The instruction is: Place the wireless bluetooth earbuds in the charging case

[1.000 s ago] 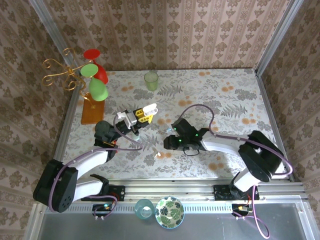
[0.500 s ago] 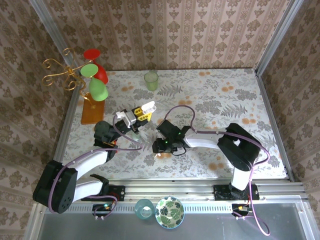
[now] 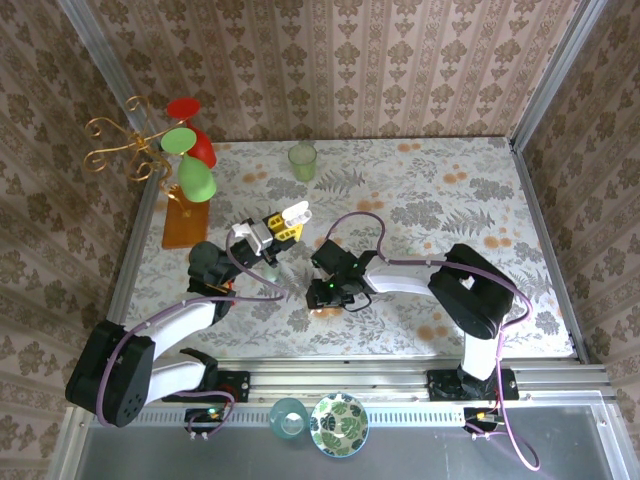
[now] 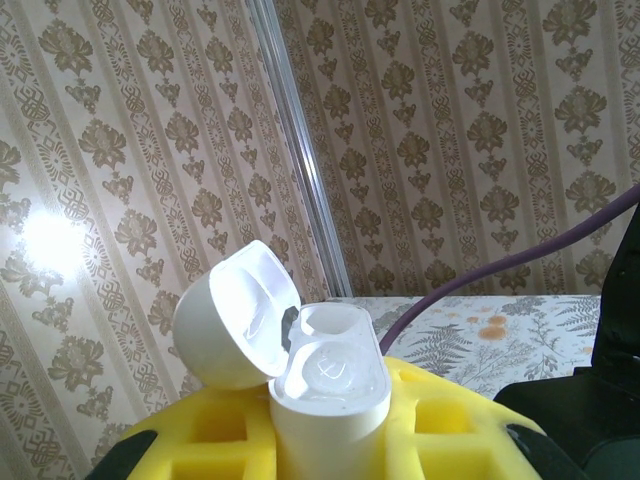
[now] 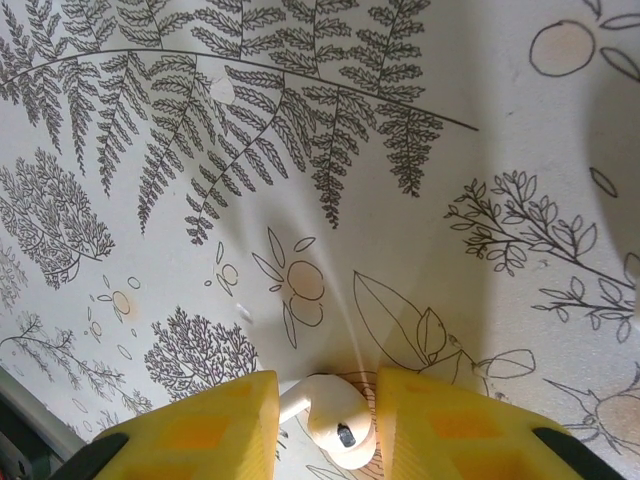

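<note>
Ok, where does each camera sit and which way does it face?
Top external: above and behind the bases, facing down on the fern-patterned table; shows both arms, left end effector, right end effector.
Left wrist: on left arm, facing the wallpapered wall; its yellow pads clamp an open white rounded plastic charging case.
Right wrist: on right arm, facing down at table; its yellow pads flank a small white plastic earbud.
Shared: top external and left wrist both show that case.

robot lab cell dressed up like a home: wallpaper panels [image 3: 330, 60] in a bare metal frame [image 3: 556, 72], two robot arms [image 3: 175, 322] bolted to a slotted rail [image 3: 340, 377], floral-covered worktop [image 3: 480, 190].
</note>
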Controlling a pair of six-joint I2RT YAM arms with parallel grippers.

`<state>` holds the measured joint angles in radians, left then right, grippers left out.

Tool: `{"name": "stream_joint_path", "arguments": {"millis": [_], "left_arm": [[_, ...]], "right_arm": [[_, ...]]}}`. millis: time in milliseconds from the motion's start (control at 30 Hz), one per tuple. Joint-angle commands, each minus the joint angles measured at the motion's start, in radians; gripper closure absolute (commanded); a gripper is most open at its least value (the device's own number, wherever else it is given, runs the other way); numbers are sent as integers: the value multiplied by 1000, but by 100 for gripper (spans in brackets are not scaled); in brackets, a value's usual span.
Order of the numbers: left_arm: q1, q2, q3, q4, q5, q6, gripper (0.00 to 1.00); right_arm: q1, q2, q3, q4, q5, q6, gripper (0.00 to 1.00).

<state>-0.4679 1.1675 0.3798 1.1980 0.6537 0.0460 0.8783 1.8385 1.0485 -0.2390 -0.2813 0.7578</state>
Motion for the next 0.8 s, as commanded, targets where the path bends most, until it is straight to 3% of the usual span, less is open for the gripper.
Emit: {"name": "stream_joint_path", "arguments": {"millis": [0,467,767], "left_arm": [[-2,-17,1,5,-3,20,100],[-5,-6,4,5,5,11,100],[-7,-2,26,-77,4,5,100]], "right_arm": [[12,20,18,-42,-26,-18,69],[13,20,9,-49,5,-23,78],[-10,-130,-89,63,102,-53,85]]}}
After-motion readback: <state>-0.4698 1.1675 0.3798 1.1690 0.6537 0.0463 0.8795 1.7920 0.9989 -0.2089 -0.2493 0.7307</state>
